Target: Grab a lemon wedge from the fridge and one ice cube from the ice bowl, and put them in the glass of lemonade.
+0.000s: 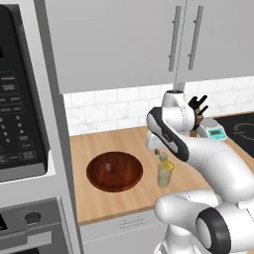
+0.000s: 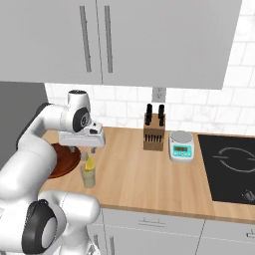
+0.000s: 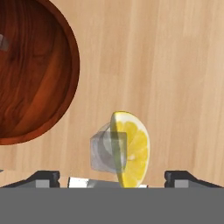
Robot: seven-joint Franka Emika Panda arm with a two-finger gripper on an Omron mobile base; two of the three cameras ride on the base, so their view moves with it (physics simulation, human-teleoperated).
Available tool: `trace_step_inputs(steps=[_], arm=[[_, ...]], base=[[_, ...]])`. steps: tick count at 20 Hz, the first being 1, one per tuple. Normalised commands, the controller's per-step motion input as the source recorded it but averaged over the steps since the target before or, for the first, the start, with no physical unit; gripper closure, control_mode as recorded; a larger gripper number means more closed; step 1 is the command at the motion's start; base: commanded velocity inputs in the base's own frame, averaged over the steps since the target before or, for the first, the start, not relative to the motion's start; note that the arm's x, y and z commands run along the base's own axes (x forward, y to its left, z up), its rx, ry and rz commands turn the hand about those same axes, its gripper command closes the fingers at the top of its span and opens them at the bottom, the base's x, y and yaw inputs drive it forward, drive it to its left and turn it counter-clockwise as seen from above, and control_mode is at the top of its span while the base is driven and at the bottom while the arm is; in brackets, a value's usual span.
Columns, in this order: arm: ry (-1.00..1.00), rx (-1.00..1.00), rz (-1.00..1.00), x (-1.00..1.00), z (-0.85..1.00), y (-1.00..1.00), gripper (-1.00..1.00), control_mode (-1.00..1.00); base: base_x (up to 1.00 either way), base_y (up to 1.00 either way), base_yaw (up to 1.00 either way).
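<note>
Low in your hand view, the claw (image 3: 112,177) stands wide open with nothing between its tips, which sit at the bottom left and bottom right of the frame. Just above them, at lower centre, you see the lemon wedge (image 3: 130,148) with an ice cube (image 3: 108,152) pressed against its left side, both over the pale wooden tabletop (image 3: 175,65). The ice bowl (image 3: 30,74) fills the upper left of that frame, with a second ice cube (image 3: 3,43) at its left edge. In your left base view the claw (image 1: 160,153) hangs directly above the glass of lemonade (image 1: 165,173) at centre, the bowl just to its left. Further back, in the right base view, a knife block (image 2: 154,130) and a kitchen scale (image 2: 181,145) stand near the tiled wall.
</note>
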Motion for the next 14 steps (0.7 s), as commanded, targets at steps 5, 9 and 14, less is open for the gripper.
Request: trace_step_inputs(steps=[5,9,14], arm=[[0.00,0.00,0.00,-0.06,0.00,0.00,-1.00,-1.00],[-0.10,0.00,0.00,-0.35,0.02,0.00,-1.00,-1.00],[-0.07,0.00,0.00,-0.10,0.11,0.00,-1.00,-1.00]], base=[[0.00,0.00,0.00],[0.00,0.00,0.00],[0.00,0.00,0.00]])
